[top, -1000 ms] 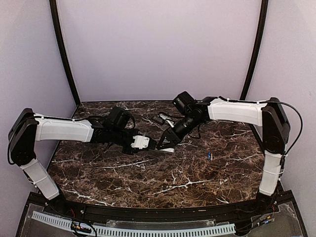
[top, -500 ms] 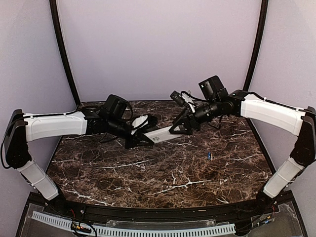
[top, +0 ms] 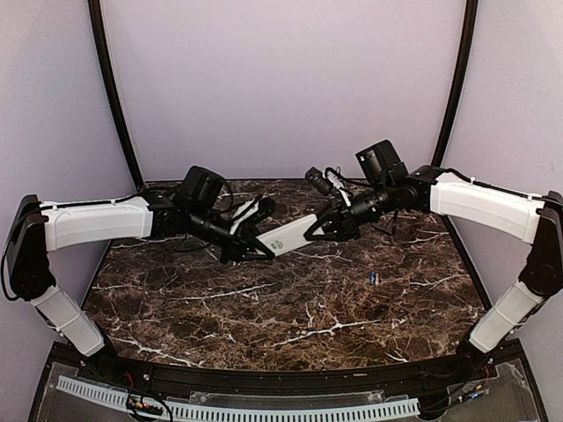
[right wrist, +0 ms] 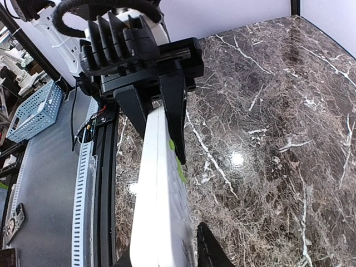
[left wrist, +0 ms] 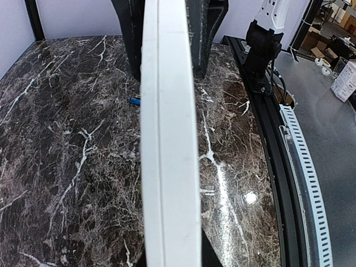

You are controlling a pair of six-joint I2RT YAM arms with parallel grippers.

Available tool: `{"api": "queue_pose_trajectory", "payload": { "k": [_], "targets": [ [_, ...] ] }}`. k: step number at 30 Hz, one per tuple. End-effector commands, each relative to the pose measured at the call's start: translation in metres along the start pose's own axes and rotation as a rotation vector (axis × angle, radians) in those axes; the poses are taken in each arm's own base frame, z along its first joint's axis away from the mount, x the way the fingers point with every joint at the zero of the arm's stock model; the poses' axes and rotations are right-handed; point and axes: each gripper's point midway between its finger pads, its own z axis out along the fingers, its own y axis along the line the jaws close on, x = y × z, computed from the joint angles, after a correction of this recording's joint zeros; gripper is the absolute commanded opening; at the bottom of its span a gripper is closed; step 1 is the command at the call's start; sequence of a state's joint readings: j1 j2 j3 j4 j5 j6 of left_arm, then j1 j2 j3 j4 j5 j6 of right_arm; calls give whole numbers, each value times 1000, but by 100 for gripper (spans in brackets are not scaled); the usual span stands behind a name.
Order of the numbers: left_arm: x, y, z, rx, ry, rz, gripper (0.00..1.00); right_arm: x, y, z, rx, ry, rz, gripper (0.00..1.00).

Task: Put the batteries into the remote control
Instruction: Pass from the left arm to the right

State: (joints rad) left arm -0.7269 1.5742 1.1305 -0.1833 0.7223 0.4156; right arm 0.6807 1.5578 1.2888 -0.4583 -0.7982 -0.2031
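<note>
Top view: the remote (top: 288,236) hangs in the air over the middle of the table (top: 264,316), its long axis running from 8 to 2 o'clock. The left gripper (top: 255,249) pinches the 8 o'clock end. The right gripper (top: 324,227) sits at the 2 o'clock end. Two batteries lie side by side on the table at about 4 o'clock from the remote, well apart from both arms. One is blue, the other pale orange.

Left wrist view: the remote runs edge-on from 6 to 12 o'clock. The right gripper's fingers (left wrist: 129,39) flank its far end at 12 o'clock but are still part open, so I take them as not yet pinching it. One battery is a blue speck at 9 o'clock of the remote, down on the table.

Right wrist view: the left gripper's fingers (right wrist: 175,105) clamp the far end at 12 o'clock.

Risks, as I judge them: with both arms at one rigid body, any mismatch in their motion could twist it or pull it out of the left gripper's pinch. If the left gripper lets go early, the remote would drop. The batteries are round and could roll if nudged.

The remote is slim, white and flat, with a seam along its edge and green buttons (right wrist: 177,158) on one face. I cannot see a battery bay.
</note>
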Motion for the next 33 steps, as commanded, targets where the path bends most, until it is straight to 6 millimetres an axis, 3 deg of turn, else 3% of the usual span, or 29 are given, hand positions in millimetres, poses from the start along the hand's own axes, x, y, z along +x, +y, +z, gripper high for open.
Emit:
{"api": "queue_pose_trajectory", "payload": {
  "k": [1,4,12,21,23,24,28,30,33],
  "targets": [
    [-20,-13,-10,58,-46,21,0,-6,6,4,-64,-36,-13,24],
    [-22,-13,-8,74,-42,10,0,-4,6,7,-83,-30,-1,24],
    [-23,-14,-9,86,-48,9,0,-5,9,8,-105,-30,-2,37],
    [-21,-14,-8,87,-36,3,0,-7,9,12,-131,-32,24,8],
    [-19,-4,-7,33,-19,-4,22,-7,5,14,-120,-26,51,4],
    [-17,8,-7,-33,-2,-10,48,-7,2,15,-110,-22,67,2],
    [-9,45,-11,-255,48,22,95,-9,-10,19,-84,-13,166,0],
    [-10,55,-16,-356,59,100,99,-12,-14,21,-86,-16,225,0],
    [-6,54,-19,-476,85,290,99,-19,-18,24,-87,-35,309,0]
  ]
}}
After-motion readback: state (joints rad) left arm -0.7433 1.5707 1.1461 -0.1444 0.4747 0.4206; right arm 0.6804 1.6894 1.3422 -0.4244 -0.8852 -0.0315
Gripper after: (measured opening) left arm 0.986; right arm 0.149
